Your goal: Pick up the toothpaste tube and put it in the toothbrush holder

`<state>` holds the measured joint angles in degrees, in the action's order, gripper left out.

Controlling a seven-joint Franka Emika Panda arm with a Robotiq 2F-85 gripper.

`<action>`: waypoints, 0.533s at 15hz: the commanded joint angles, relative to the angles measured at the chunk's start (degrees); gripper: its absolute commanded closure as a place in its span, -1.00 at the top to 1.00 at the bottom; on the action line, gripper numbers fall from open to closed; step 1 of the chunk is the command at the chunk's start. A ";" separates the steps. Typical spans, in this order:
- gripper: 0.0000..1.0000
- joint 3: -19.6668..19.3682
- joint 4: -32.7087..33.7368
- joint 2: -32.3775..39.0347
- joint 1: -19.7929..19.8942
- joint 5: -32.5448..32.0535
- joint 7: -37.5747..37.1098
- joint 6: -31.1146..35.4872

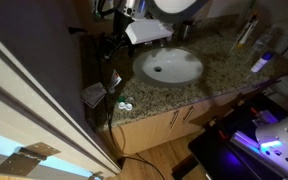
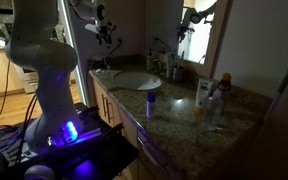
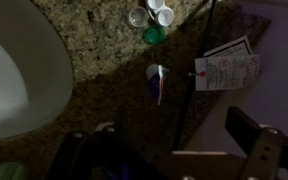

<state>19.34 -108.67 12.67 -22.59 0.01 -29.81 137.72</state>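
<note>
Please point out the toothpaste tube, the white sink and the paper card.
Small pale toothpaste tube with red marking (image 3: 157, 82), wrist view, middle of body.
White round sink (image 3: 14, 70), wrist view, basin wall.
White printed paper card (image 3: 227, 70), wrist view, centre.

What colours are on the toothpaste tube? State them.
Pale toothpaste tube, reddish and dark markings; wrist view shows it best.

Toothpaste tube (image 3: 157, 83) lies between sink (image 3: 24, 70) and card (image 3: 227, 68).

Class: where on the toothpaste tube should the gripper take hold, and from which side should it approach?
Probably the upper part of the toothpaste tube, coming down from above, jaws closing across its slim width. It stands upright on the counter, apart from the sink, so its top is free.
</note>
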 commanded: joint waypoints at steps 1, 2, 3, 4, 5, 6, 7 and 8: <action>1.00 -1.64 0.86 3.50 -1.27 -0.54 -1.10 0.33; 1.00 -1.67 0.36 4.31 -1.48 -0.36 -1.00 2.22; 1.00 -2.10 -0.08 5.11 -1.99 -1.07 -1.70 4.06; 1.00 -2.24 -0.28 6.01 -2.04 -0.15 -1.35 4.48; 1.00 -1.38 -0.47 6.57 -1.32 3.29 0.90 3.47; 1.00 -2.45 0.03 5.23 -2.20 1.25 -0.27 2.35; 1.00 -2.49 0.02 6.24 -2.29 2.09 -0.02 2.42; 1.00 -2.79 -1.09 5.65 -2.51 1.58 -0.19 2.42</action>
<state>18.04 -108.76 19.54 -23.82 1.54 -30.27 140.34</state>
